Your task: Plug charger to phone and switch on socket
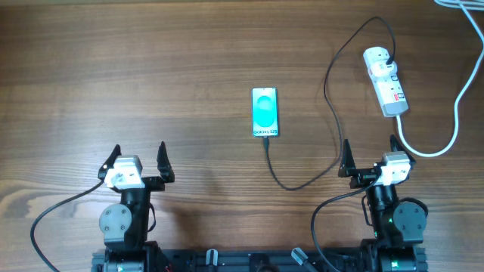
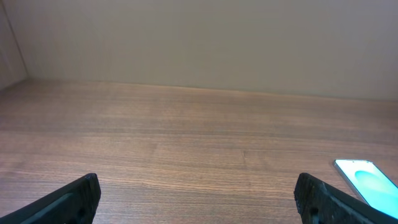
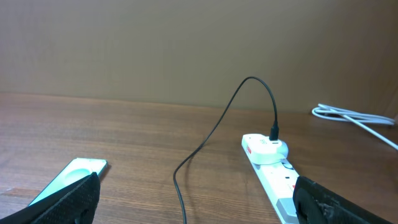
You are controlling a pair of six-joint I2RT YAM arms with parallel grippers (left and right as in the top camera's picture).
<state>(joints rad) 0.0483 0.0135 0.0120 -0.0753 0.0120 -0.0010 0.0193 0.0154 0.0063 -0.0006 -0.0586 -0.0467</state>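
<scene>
The phone (image 1: 265,112) lies flat mid-table with its teal screen up; it also shows in the left wrist view (image 2: 367,180) and the right wrist view (image 3: 71,174). The charger's thin black cable (image 1: 333,128) runs from a white plug on the socket (image 1: 386,81), loops toward me and ends at the phone's near edge; whether its tip is inserted I cannot tell. My left gripper (image 1: 138,157) stands open, left of the phone, holding nothing. My right gripper (image 1: 370,147) is open in front of the socket (image 3: 273,171), with nothing between its fingers.
A thick white cord (image 1: 446,136) curls from the socket's near end round to the back right corner, and shows again in the right wrist view (image 3: 354,115). Bare wooden table (image 1: 151,75) stretches to the left. A plain wall rises behind the table.
</scene>
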